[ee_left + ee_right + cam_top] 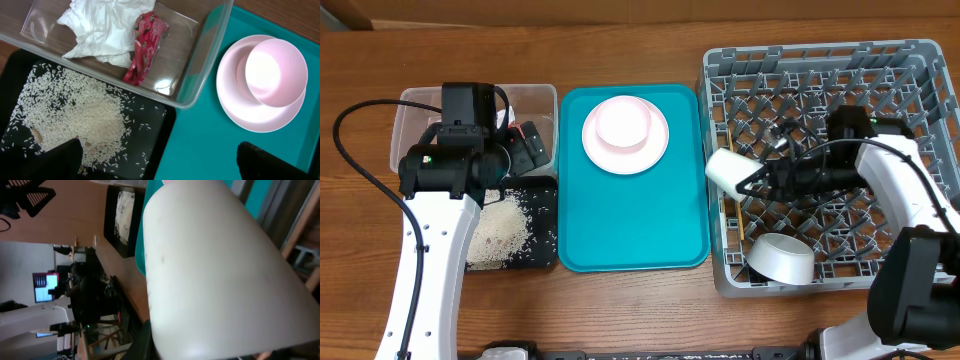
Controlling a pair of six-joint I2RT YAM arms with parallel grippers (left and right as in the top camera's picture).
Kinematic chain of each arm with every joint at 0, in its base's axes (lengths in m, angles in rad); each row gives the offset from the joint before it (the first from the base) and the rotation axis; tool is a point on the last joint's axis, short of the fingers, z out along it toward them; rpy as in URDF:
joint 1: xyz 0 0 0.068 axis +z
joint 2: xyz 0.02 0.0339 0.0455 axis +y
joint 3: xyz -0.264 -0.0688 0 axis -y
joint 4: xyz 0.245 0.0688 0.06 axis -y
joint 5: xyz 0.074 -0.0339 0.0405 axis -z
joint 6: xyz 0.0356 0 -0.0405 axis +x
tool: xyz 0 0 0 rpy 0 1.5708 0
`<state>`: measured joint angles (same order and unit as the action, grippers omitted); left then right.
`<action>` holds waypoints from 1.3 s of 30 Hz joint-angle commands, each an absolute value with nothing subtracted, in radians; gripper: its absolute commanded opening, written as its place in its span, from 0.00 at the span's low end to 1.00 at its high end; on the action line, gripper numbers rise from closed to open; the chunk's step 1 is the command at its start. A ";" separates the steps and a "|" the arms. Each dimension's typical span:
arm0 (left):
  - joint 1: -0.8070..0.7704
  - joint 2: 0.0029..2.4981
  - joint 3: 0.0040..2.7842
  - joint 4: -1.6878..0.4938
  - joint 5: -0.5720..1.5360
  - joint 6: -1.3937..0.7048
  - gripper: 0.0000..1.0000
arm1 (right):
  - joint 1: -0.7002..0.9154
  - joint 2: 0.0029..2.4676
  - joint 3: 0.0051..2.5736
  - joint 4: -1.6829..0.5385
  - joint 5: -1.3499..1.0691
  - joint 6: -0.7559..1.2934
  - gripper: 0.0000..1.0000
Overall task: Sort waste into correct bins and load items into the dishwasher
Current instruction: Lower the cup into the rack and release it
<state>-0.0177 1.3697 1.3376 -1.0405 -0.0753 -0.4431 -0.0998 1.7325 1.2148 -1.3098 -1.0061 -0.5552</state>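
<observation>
My right gripper (758, 180) is shut on the white cup (725, 168), which lies tilted on its side over the left edge of the grey dish rack (920, 70). The cup (210, 270) fills about half of the right wrist view. A white bowl (782, 260) rests in the rack's front left corner. My left gripper (160, 167) hangs open and empty over the front of the clear tub. Loose rice (75, 115) lies in the black tray. The crumpled napkin (107, 27) and red wrapper (145, 47) lie in the clear tub (200, 65). The pink plate (245, 115) sits on the teal tray.
A smaller pink dish (275, 72) sits on the pink plate. The teal tray (630, 240) lies between the bins and the rack. The left arm (440, 230) reaches over the black tray (545, 190), and a black cable (360, 150) loops at the far left.
</observation>
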 commanded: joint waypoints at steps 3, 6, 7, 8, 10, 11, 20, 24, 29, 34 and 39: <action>-0.014 1.369 1.352 -1.039 -0.078 -0.442 1.00 | -0.122 1.730 1.211 -1.348 -0.914 -0.550 0.04; -0.014 1.369 1.352 -1.039 -0.078 -0.442 1.00 | -0.122 1.730 1.211 -1.369 -0.887 -0.550 0.04; -0.014 1.369 1.352 -1.039 -0.078 -0.442 1.00 | -0.122 1.730 1.211 -1.372 -0.882 -0.550 0.04; -0.014 1.369 1.352 -1.039 -0.078 -0.442 1.00 | -0.122 1.730 1.211 -1.371 -0.883 -0.550 0.04; -0.014 1.369 1.352 -1.039 -0.078 -0.442 1.00 | -0.122 1.730 1.211 -1.360 -0.896 -0.551 0.04; -0.014 1.369 1.352 -1.039 -0.078 -0.442 1.00 | -0.122 1.730 1.211 -1.351 -0.911 -0.552 0.04; -0.014 1.369 1.352 -1.039 -0.078 -0.442 1.00 | -0.112 1.731 1.184 -1.301 -1.083 -0.667 0.04; -0.014 1.369 1.352 -1.039 -0.078 -0.442 1.00 | -0.112 1.731 1.136 -1.227 -1.083 -0.666 0.04; -0.014 1.369 1.352 -1.039 -0.078 -0.442 1.00 | -0.113 1.731 1.079 -1.173 -1.078 -0.654 0.04; -0.014 1.369 1.352 -1.039 -0.078 -0.442 1.00 | -0.143 1.730 1.094 -1.270 -1.060 -0.616 0.04; -0.014 1.369 1.352 -1.039 -0.078 -0.442 1.00 | -0.193 1.728 1.095 -1.280 -1.007 -0.508 0.04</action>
<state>-0.0177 1.3697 1.3376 -1.0405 -0.0757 -0.4431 -0.1692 1.7325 1.1069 -1.2839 -1.1522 -0.6025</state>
